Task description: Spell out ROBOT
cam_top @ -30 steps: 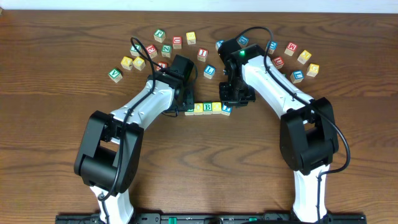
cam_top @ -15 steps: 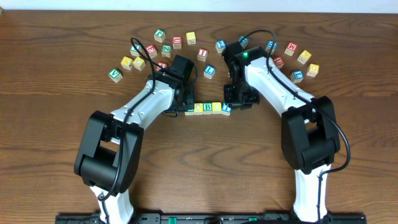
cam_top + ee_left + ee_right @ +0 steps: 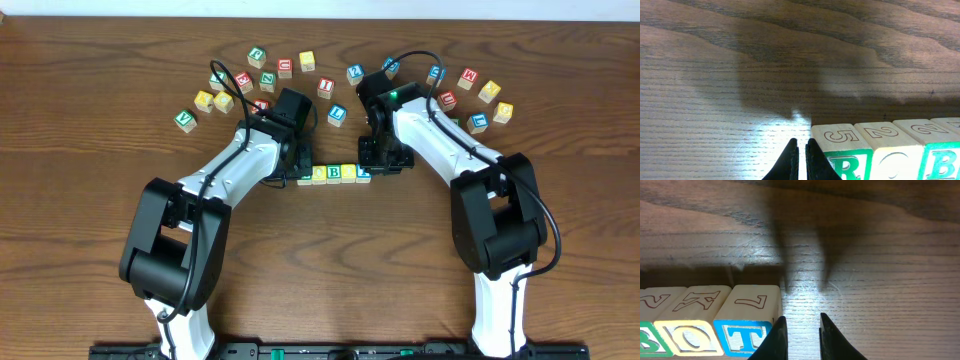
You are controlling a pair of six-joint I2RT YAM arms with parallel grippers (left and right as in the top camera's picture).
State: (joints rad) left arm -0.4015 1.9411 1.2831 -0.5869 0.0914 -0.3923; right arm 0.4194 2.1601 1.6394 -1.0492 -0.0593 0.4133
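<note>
ROBOT row (image 3: pixel 334 173) at centre of overhead frame, cubes touching. Left gripper (image 3: pixel 799 159) at bottom edge, fingers pressed together, empty, just left of R cube (image 3: pixel 846 159). Right gripper (image 3: pixel 801 339) slightly parted, empty, just right of T cube (image 3: pixel 746 332).

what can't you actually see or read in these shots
- Overhead: R cube mostly hidden under the left gripper; T cube partly under the right gripper; loose cubes behind too small to read reliably.
- Left wrist: the row has its front letters cut by the bottom edge.
- Right wrist: B cube cut by the left edge.
</note>
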